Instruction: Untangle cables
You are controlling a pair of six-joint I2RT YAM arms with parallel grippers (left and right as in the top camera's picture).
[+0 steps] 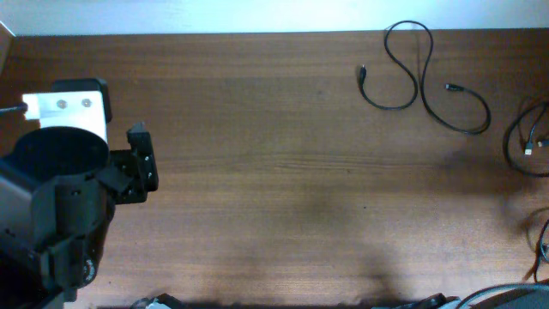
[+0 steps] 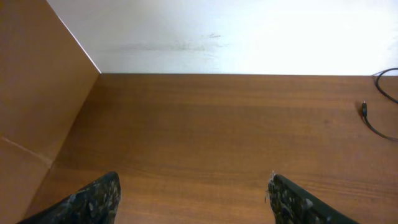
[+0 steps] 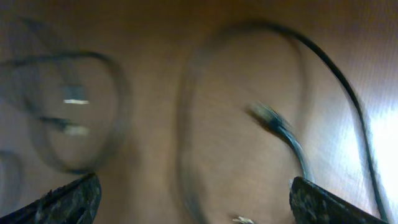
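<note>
- Cables (image 1: 399, 107) were laid on the wooden surface (image 1: 257, 172) toward its far right, well apart from the left arm (image 1: 51, 215); one cord was spread in open curves near the back edge, with a small plug (image 1: 361, 75) at one end and a second plug (image 1: 451, 87) at the other.
- Another looped cord (image 1: 508, 142) was seen at the right edge of the overhead view, partly cut off by the frame; a short piece (image 1: 542, 245) was seen lower on that same edge.
- The left jaws were spread wide over bare wood at the left end of the surface, with nothing gripped; their dark speckled fingers (image 2: 93, 202) were seen at the bottom corners of the left wrist view; only a plug end (image 2: 364, 111) of a cord was caught at the far right of that view.
- The back of the surface was bordered by a white wall (image 2: 249, 37); a brown panel (image 2: 37, 93) was seen at its left side.
- The right jaws were likewise spread wide, with nothing gripped; their fingers (image 3: 68, 202) were seen at the bottom corners of the blurred right wrist view.
- Below them a large loop (image 3: 183, 124) was seen on the wood, with a connector (image 3: 270, 118) lying inside it; smaller loops (image 3: 118, 106) with two pale tips (image 3: 74, 99) were seen to the left; whether these loops crossed or merely lay side by side could not be told through the blur.
</note>
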